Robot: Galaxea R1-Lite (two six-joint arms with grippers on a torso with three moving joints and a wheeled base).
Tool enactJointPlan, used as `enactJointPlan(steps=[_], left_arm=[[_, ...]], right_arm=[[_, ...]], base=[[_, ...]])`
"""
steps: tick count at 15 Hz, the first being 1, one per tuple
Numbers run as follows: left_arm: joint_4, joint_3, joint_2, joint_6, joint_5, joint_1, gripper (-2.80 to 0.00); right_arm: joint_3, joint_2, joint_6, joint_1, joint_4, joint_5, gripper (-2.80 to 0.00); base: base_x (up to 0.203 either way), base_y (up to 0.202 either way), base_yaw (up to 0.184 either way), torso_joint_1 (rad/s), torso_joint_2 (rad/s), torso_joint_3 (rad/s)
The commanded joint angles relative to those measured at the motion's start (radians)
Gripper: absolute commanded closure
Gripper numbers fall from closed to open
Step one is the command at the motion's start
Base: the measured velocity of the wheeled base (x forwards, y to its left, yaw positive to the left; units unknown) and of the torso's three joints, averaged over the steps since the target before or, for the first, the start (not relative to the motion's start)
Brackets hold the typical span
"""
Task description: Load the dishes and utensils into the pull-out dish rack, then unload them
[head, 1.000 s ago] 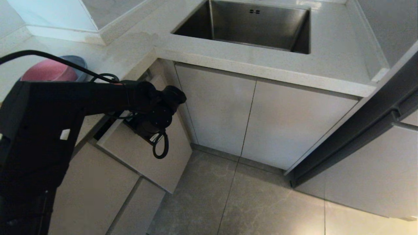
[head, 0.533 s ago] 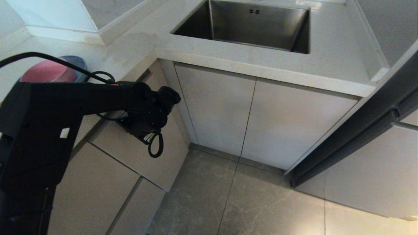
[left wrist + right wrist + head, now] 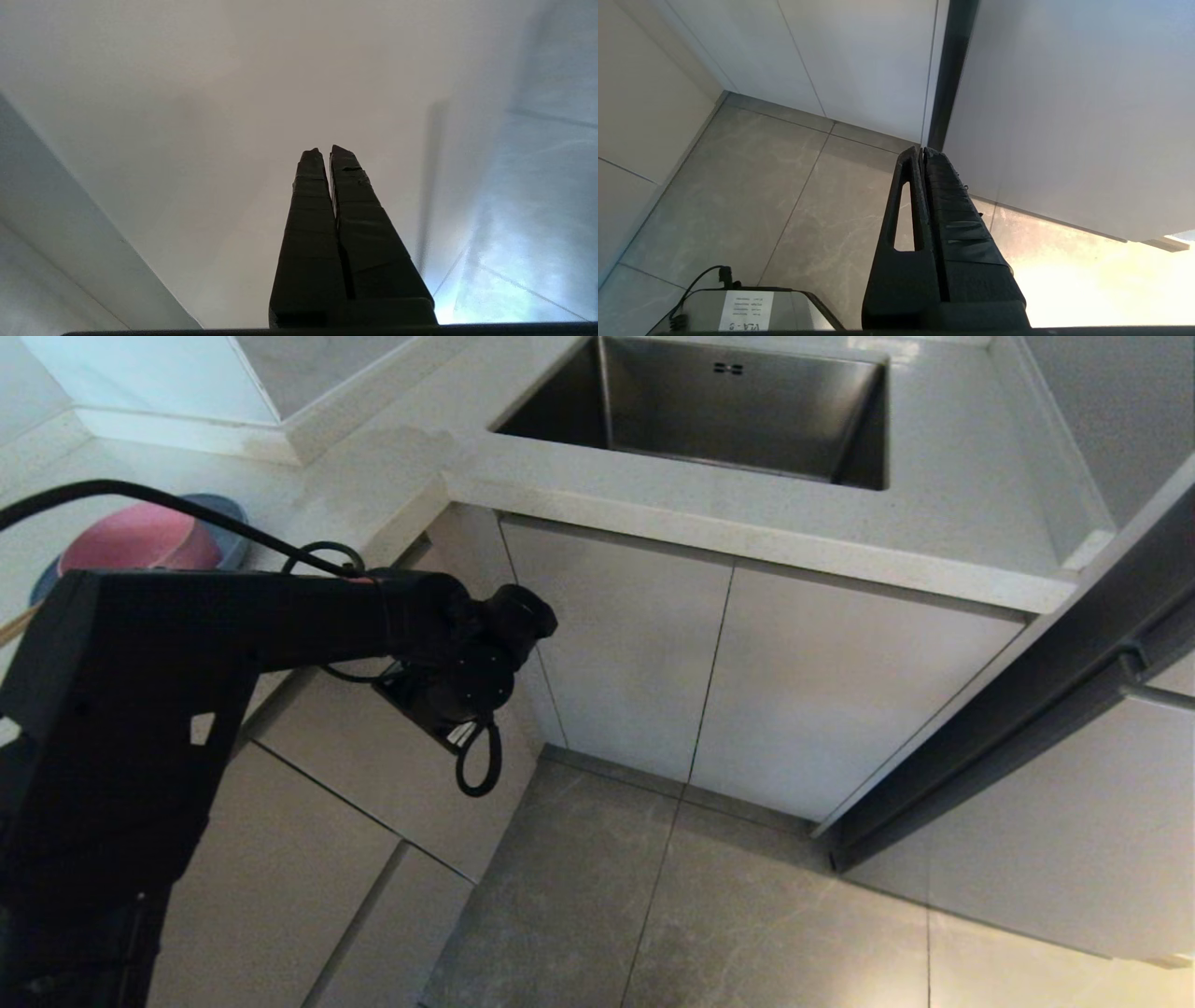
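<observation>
The left gripper point(image 3: 325, 151), hidden in the head view behind its own black wrist at about 8 o'clock, shows in its wrist view with fingers pressed together on nothing, close before the beige panel front point(image 3: 373, 756) of the pull-out dish rack, whose wire basket is shut away out of sight. At 10 o'clock on the countertop point(image 3: 934, 523) the pink bowl point(image 3: 140, 539) sits on the blue plate point(image 3: 229, 513), both half covered by the arm and its cable. The right gripper point(image 3: 920, 150) hangs over the floor tiles point(image 3: 752, 186), fingers together and empty.
</observation>
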Motion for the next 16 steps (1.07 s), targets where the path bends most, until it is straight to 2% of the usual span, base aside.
enactJointPlan(steps=[1, 4, 8, 10, 12, 13, 14, 16], left_arm=[[0.003, 0.000, -0.028, 0.001, -0.002, -0.056, 0.00], [-0.030, -0.004, -0.103, -0.001, -0.009, -0.127, 0.00], [-0.089, -0.006, -0.306, -0.001, -0.057, -0.152, 0.00], [-0.092, -0.006, -0.435, -0.002, -0.087, -0.136, 0.00], [-0.062, -0.005, -0.593, 0.000, -0.141, -0.065, 0.00], [-0.038, -0.002, -0.676, 0.001, -0.199, 0.002, 0.00], [-0.008, 0.008, -0.765, 0.002, -0.293, 0.084, 0.00], [0.041, 0.065, -0.967, 0.009, -0.569, 0.276, 0.00]], right_arm=[[0.000, 0.001, 0.000, 0.001, 0.001, 0.000, 0.00], [0.000, 0.001, 0.000, 0.001, 0.001, 0.000, 0.00], [0.000, 0.001, 0.000, 0.001, 0.001, 0.000, 0.00], [0.000, 0.001, 0.000, 0.001, 0.000, 0.000, 0.00], [0.000, 0.001, 0.000, 0.001, 0.000, 0.000, 0.00], [0.000, 0.001, 0.000, 0.001, 0.000, 0.000, 0.00], [0.000, 0.001, 0.000, 0.001, 0.001, 0.000, 0.00], [0.000, 0.001, 0.000, 0.001, 0.000, 0.000, 0.00]], base=[[0.000, 0.000, 0.000, 0.000, 0.00, 0.000], [0.000, 0.000, 0.000, 0.000, 0.00, 0.000], [0.000, 0.000, 0.000, 0.000, 0.00, 0.000], [0.000, 0.000, 0.000, 0.000, 0.00, 0.000], [0.000, 0.000, 0.000, 0.000, 0.00, 0.000], [0.000, 0.000, 0.000, 0.000, 0.00, 0.000], [0.000, 0.000, 0.000, 0.000, 0.00, 0.000], [0.000, 0.000, 0.000, 0.000, 0.00, 0.000]])
